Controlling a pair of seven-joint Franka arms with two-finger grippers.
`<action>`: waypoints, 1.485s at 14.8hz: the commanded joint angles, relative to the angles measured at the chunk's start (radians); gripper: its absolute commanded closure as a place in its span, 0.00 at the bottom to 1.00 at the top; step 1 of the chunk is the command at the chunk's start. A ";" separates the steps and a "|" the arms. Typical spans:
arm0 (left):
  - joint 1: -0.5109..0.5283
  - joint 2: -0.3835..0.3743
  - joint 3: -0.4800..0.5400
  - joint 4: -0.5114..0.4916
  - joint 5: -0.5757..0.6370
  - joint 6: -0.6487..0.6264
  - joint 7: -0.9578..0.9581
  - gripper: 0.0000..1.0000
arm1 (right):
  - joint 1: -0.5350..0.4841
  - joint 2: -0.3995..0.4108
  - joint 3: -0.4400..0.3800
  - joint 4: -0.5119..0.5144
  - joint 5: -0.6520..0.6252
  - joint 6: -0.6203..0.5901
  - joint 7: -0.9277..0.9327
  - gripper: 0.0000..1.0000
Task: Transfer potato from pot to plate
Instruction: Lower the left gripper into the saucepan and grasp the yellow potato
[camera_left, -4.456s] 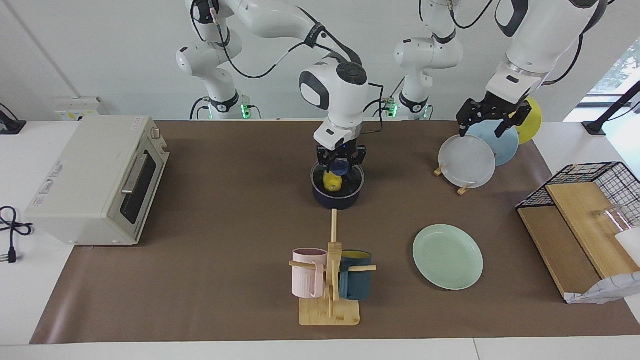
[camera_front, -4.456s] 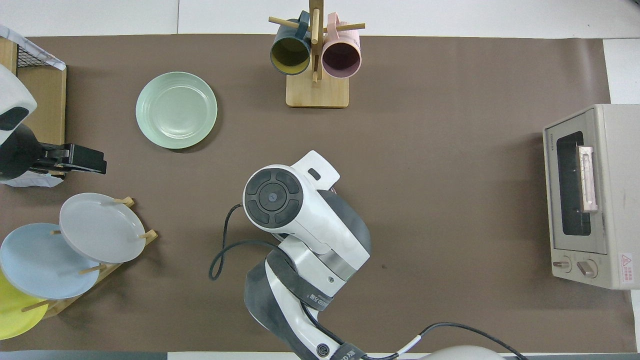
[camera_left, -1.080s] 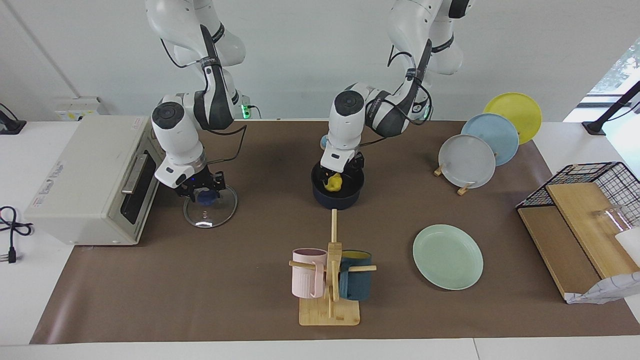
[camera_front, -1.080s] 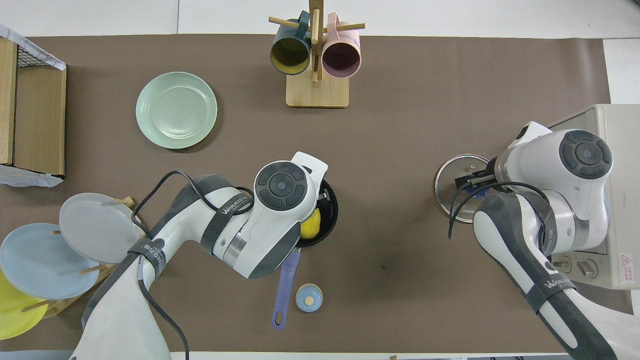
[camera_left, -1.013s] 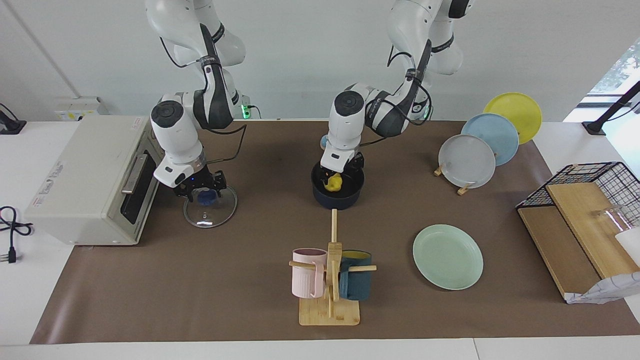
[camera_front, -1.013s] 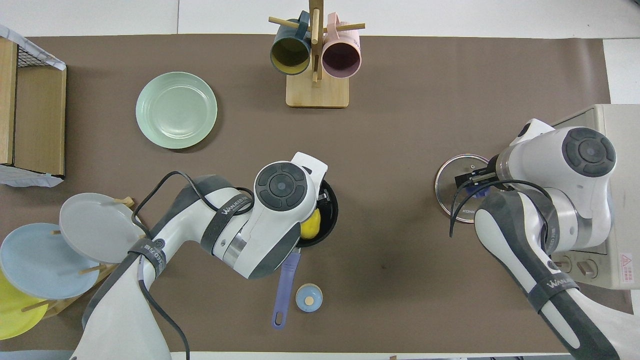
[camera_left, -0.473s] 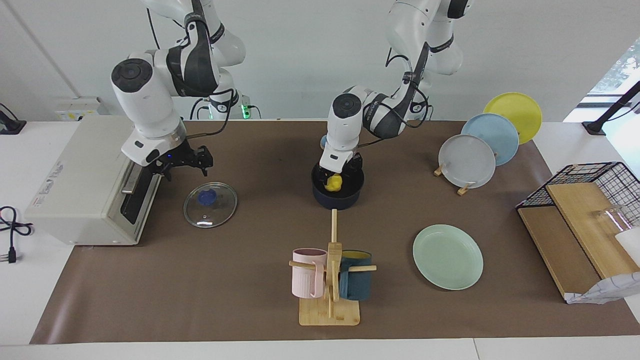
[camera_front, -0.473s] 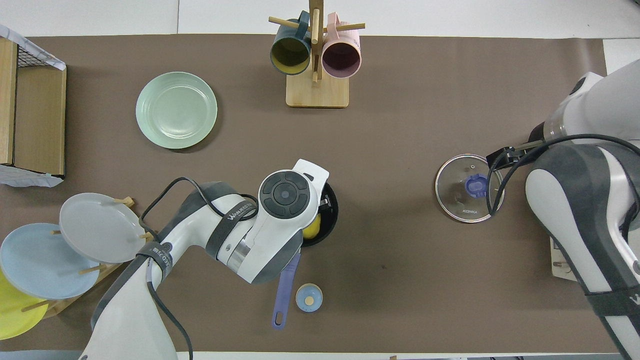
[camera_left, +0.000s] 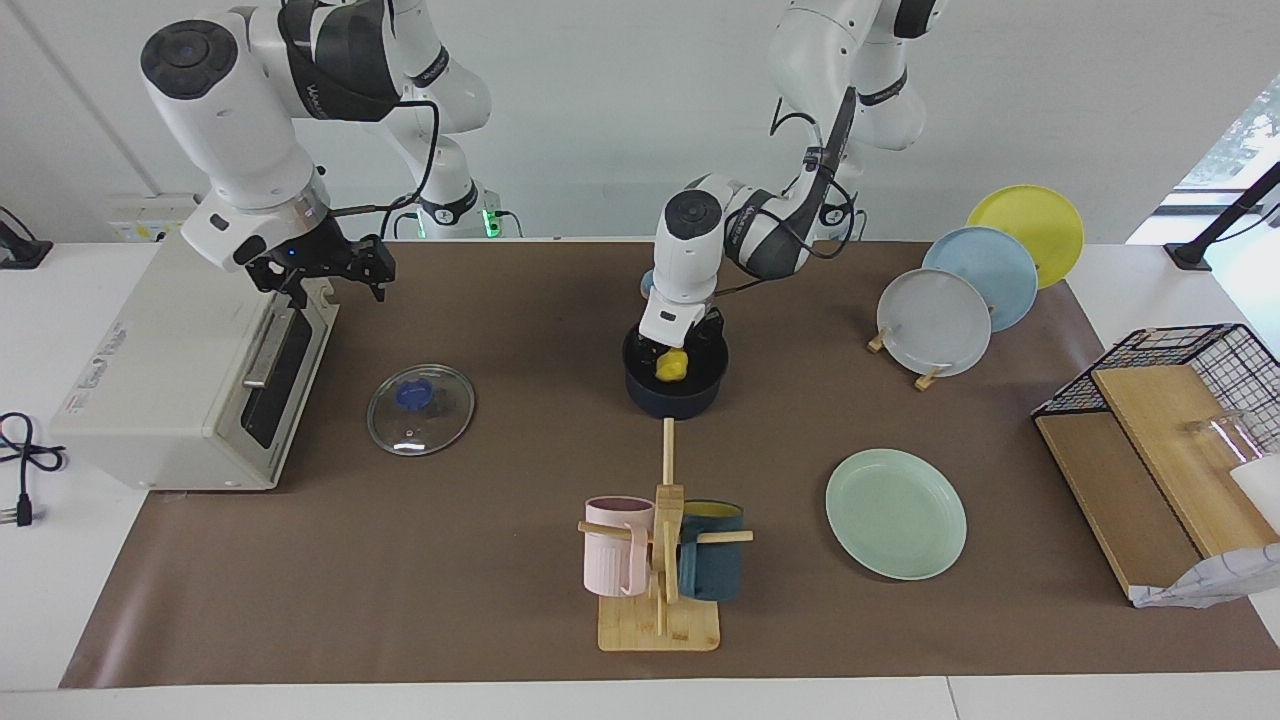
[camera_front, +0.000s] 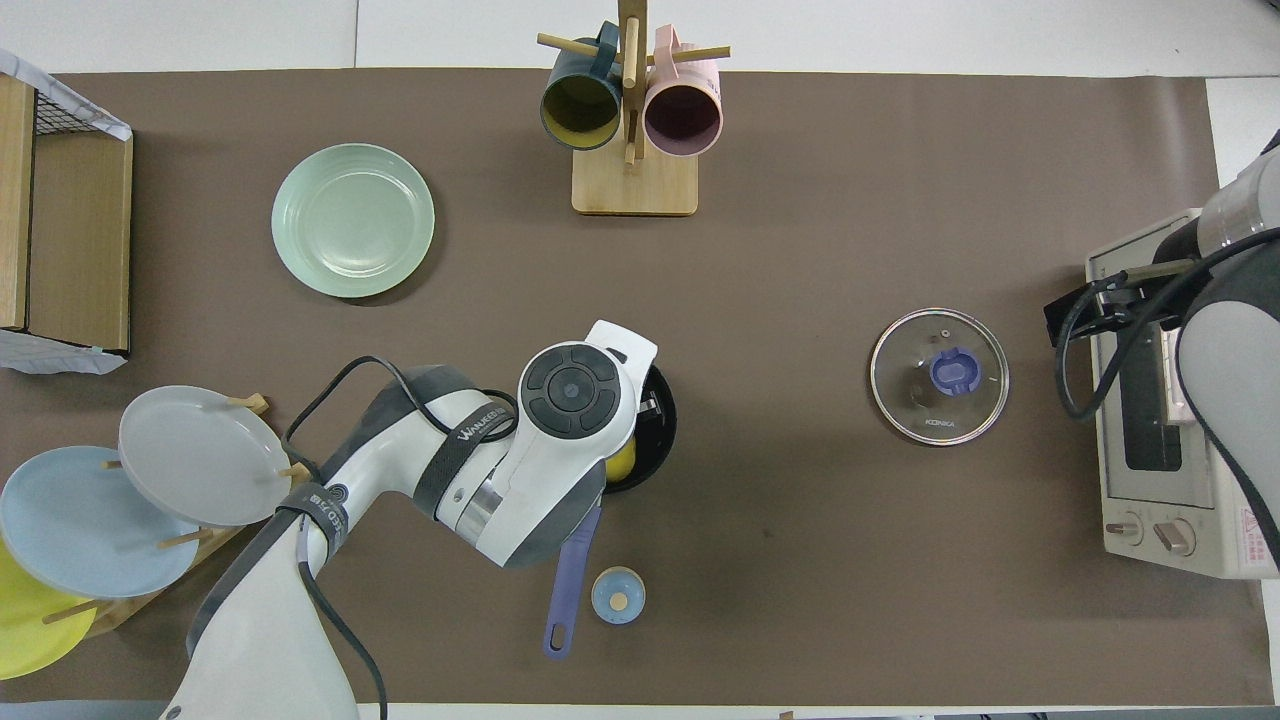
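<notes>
The yellow potato (camera_left: 671, 367) lies inside the dark navy pot (camera_left: 675, 398) at mid-table. In the overhead view only a sliver of the potato (camera_front: 622, 462) and part of the pot (camera_front: 660, 425) show beside the left arm's wrist. The pot's blue handle (camera_front: 568, 585) points toward the robots. My left gripper (camera_left: 680, 350) is down in the pot, right over the potato. The mint-green plate (camera_left: 895, 513) (camera_front: 352, 220) lies bare, farther from the robots, toward the left arm's end. My right gripper (camera_left: 325, 280) (camera_front: 1068, 312) is open and empty, raised over the toaster oven's front.
A glass lid (camera_left: 420, 395) (camera_front: 939, 375) lies flat in front of the toaster oven (camera_left: 190, 360). A small blue round object (camera_front: 618, 595) sits beside the pot handle. A mug rack (camera_left: 660, 560) stands farther out. A plate rack (camera_left: 935, 320) and a wire basket (camera_left: 1190, 350) are at the left arm's end.
My right gripper let go of the glass lid, rose and moved over the toaster oven; the lid stays on the table. My left gripper sank slightly lower in the pot.
</notes>
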 joint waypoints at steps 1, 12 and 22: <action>-0.018 -0.005 0.017 -0.022 -0.008 0.025 -0.008 0.41 | -0.016 0.011 0.009 0.024 -0.006 -0.021 0.014 0.00; -0.001 -0.036 0.017 0.018 -0.008 -0.055 -0.002 0.98 | -0.044 -0.028 0.021 0.012 -0.001 -0.032 0.029 0.00; 0.164 -0.117 0.027 0.306 -0.008 -0.398 0.151 1.00 | -0.076 -0.066 0.037 -0.025 0.004 -0.027 0.029 0.00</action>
